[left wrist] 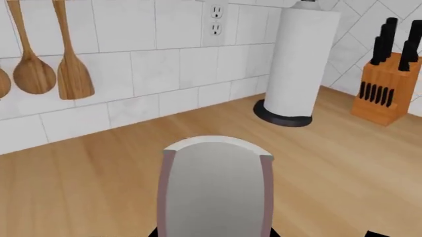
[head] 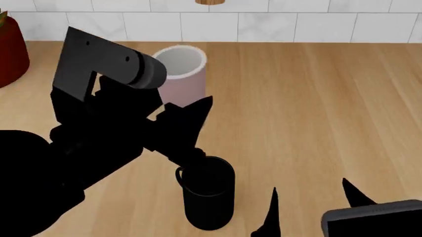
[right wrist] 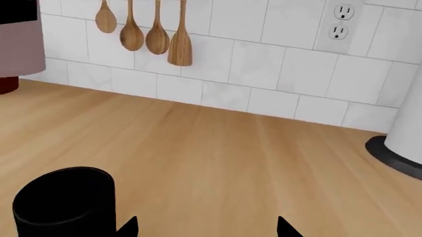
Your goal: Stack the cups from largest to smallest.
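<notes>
My head view gives the layout that neither wrist view can: the pink tumbler (head: 183, 74) is raised in my left tool (head: 188, 111), its white inside open toward the camera, and the black mug (head: 207, 197) stands upright on the bench (head: 316, 108) nearer to me and just below that tool. My left arm's dark bulk covers the tumbler's lower body there, so I cannot see the fingers' contact in that view. The left wrist view fills the gap — the tumbler (left wrist: 214, 190) sits right against the camera between the fingers, mouth pointing up, so that tool is closed round it. That view also shows the paper towel roll (left wrist: 300, 64) on its dark base, the knife block (left wrist: 389, 84) beside it, a wall socket (left wrist: 216, 19) and wooden spoons (left wrist: 49, 59) hanging on the tiled wall. The right wrist view shows the mug (right wrist: 64, 202) from the side, close to my right tool (right wrist: 207, 229) and off to one side of it, not between the fingertips; those two dark tips stand well apart with bare bench between them, holding nothing. In the head view that right tool (head: 310, 207) sits low at the near edge, beside the mug. A red pot (head: 12, 52) shows at the far left corner — well away from both cups.
</notes>
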Controlling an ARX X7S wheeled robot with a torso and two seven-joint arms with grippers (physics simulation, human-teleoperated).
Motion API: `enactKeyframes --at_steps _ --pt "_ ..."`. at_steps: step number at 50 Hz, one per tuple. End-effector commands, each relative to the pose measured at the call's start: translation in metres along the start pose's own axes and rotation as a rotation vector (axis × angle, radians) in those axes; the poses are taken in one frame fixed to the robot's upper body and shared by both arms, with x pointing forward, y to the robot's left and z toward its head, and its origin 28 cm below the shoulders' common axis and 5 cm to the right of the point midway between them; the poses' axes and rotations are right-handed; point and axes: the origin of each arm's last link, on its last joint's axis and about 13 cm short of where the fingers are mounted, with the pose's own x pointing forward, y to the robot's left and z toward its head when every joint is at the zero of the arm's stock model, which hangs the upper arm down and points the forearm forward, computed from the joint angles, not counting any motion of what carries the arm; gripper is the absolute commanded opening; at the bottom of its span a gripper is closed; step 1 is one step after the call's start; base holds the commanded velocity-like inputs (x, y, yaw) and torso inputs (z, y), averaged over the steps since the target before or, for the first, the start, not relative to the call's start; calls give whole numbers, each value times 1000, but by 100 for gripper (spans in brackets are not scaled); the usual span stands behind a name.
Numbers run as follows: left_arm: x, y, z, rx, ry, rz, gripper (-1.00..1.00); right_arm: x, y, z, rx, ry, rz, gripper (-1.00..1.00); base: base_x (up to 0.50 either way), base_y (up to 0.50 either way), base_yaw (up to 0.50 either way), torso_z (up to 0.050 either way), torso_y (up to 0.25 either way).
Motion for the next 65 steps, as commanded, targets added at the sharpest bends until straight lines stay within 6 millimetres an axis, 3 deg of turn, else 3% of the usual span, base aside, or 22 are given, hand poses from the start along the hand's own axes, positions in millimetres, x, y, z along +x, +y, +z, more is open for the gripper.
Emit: enactKeyframes --at_steps 1,14,22,38,53,65 --pt "-2 -11 4 -1 8 -68 -100 -17 -2 6 -37 37 77 100 0 0 0 0 0" --pt "-1 -13 9 9 7 -73 -100 -26 -4 5 -8 71 162 100 0 0 0 0 1" --pt "-3 -24 -3 -11 13 -120 -100 -29 -1 4 -24 74 195 100 0 0 0 0 0" --pt "9 -28 -23 -5 15 -113 -100 -32 0 5 -29 77 223 100 0 0 0 0 1" --pt "17 -21 -43 -25 42 -94 -100 -31 0 2 -36 91 227 100 0 0 0 0 1" --pt "21 -12 -40 26 38 -55 -100 -31 1 1 -41 94 232 100 0 0 0 0 0"
